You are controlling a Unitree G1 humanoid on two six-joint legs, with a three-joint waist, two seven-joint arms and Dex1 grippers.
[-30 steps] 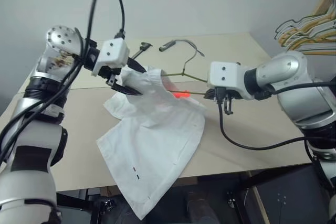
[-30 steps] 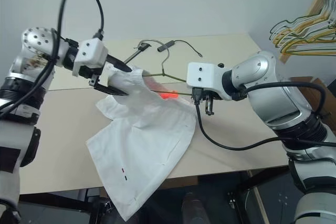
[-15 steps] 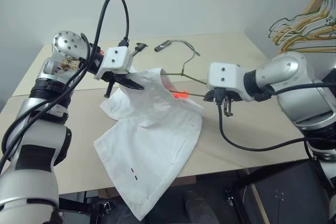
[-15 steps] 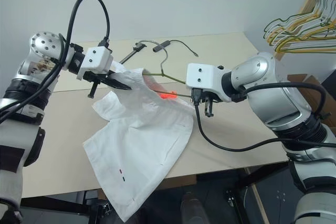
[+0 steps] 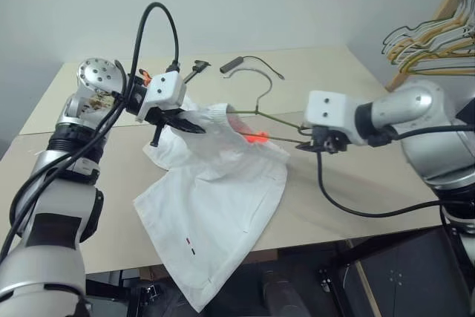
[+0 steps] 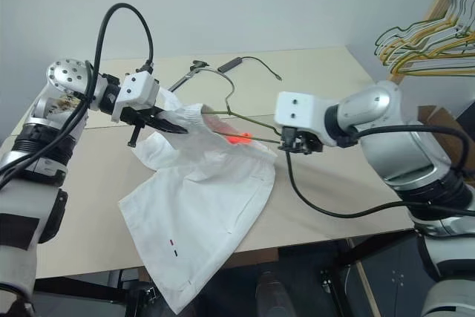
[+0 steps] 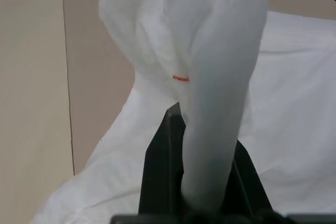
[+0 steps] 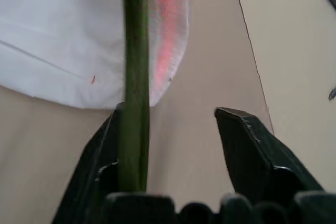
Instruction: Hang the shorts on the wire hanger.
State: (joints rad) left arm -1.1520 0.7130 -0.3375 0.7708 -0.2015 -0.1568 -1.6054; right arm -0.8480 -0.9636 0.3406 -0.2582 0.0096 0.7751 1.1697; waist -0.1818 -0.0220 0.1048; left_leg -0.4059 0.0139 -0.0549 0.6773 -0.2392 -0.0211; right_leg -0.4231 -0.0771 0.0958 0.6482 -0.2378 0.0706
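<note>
The white shorts (image 5: pixel 215 198) drape from their gathered waistband over the table's front edge. My left gripper (image 5: pixel 194 128) is shut on the waistband and holds it up; in the left wrist view the fabric (image 7: pixel 210 51) is pinched between the black fingers (image 7: pixel 165 171). The thin wire hanger (image 5: pixel 260 108) has one arm inside the waistband, its hook pointing away from me. An orange-red spot (image 5: pixel 258 137) glows on the cloth beside it. My right gripper (image 5: pixel 312 146) is at the hanger's other end, open, with the wire (image 8: pixel 135 77) lying against one finger (image 8: pixel 252 150) opposite.
A bunch of yellow and grey hangers (image 5: pixel 430 35) hangs on a wooden rack at the far right. A black cable with a clip (image 5: pixel 231 64) lies on the beige table (image 5: pixel 356 191) behind the hanger. The shorts' hem hangs past the front edge.
My left gripper closed on the waistband. My right gripper opened off the hanger wire and shifted to the right.
</note>
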